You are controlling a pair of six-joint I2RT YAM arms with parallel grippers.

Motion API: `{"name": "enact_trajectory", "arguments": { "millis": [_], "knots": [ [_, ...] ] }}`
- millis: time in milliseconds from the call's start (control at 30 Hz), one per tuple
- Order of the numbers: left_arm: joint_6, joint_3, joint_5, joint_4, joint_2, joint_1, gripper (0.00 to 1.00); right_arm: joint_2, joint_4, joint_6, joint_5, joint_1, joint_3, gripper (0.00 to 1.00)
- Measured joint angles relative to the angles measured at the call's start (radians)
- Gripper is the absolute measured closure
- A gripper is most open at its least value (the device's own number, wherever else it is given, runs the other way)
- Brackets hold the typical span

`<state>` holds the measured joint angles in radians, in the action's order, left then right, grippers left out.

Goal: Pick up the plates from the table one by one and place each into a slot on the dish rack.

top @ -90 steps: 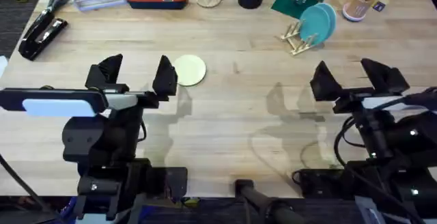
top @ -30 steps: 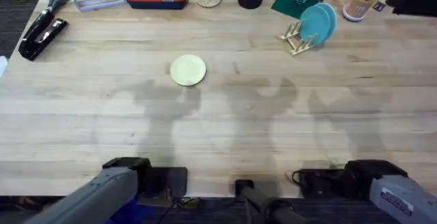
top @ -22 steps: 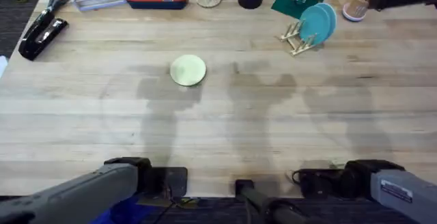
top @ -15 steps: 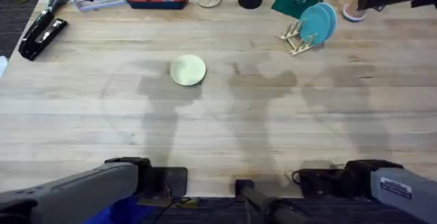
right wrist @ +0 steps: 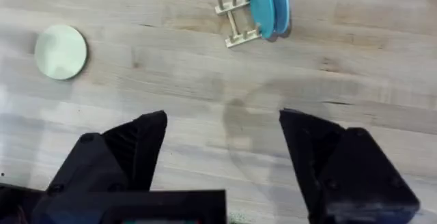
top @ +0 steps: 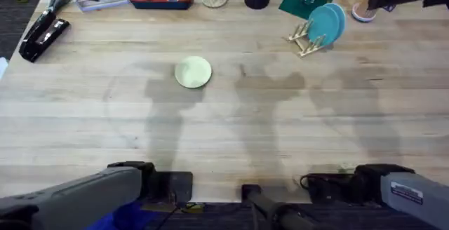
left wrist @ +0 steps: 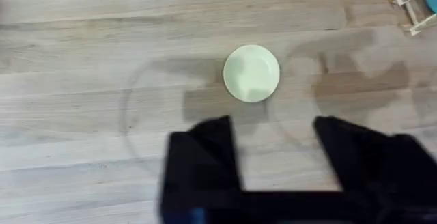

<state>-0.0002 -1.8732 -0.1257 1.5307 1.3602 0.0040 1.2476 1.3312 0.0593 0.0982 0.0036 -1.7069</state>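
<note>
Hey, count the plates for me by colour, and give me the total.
Cream plates: 1, lying flat on the table, the cream plate.
Teal plates: 2, standing in the dish rack, the teal plates.
Total: 3 plates.

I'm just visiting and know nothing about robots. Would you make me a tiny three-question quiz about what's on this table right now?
1. True or false: the cream plate lies flat on the table.
2. What colour are the plates standing in the dish rack? A) red B) teal C) black
3. Fill in: the left pincer hangs above the table with its jaws ____.

Key: 1 true. 2 B. 3 open; the right pincer is open too.
</note>
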Motion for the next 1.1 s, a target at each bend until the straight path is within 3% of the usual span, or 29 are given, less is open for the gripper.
{"name": "enact_trajectory", "arguments": {
  "millis": [133, 167, 200, 567, 733, 933, 1100],
  "knots": [
    [0.0, 0.0, 0.0, 0.0, 0.0, 0.0, 0.81, 0.0, 0.0, -0.003, 0.0, 0.0, 0.0, 0.008],
    [0.005, 0.0, 0.001, 0.0, 0.0, 0.0, 0.919, 0.0, 0.0, -0.003, 0.0, 0.0, 0.0, 0.008],
    [0.004, 0.0, 0.0, 0.0, 0.0, 0.0, 0.949, 0.0, 0.0, -0.003, 0.0, 0.0, 0.0, 0.008],
    [0.005, 0.0, -0.008, 0.057, 0.0, 0.003, 0.958, 0.0, 0.0, -0.003, 0.0, 0.0, 0.0, 0.007],
    [0.023, 0.019, -0.051, 0.065, 0.0, 0.044, 0.958, 0.0, 0.0, -0.003, 0.0, 0.0, 0.0, 0.007],
    [0.064, 0.129, -0.13, 0.025, 0.0, 0.109, 0.958, 0.0, 0.0, -0.003, 0.0, 0.0, 0.0, 0.008],
    [0.085, 0.255, -0.184, -0.066, 0.0, 0.125, 0.958, 0.0, 0.002, -0.003, 0.0, 0.0, 0.0, 0.008]
  ]
}}
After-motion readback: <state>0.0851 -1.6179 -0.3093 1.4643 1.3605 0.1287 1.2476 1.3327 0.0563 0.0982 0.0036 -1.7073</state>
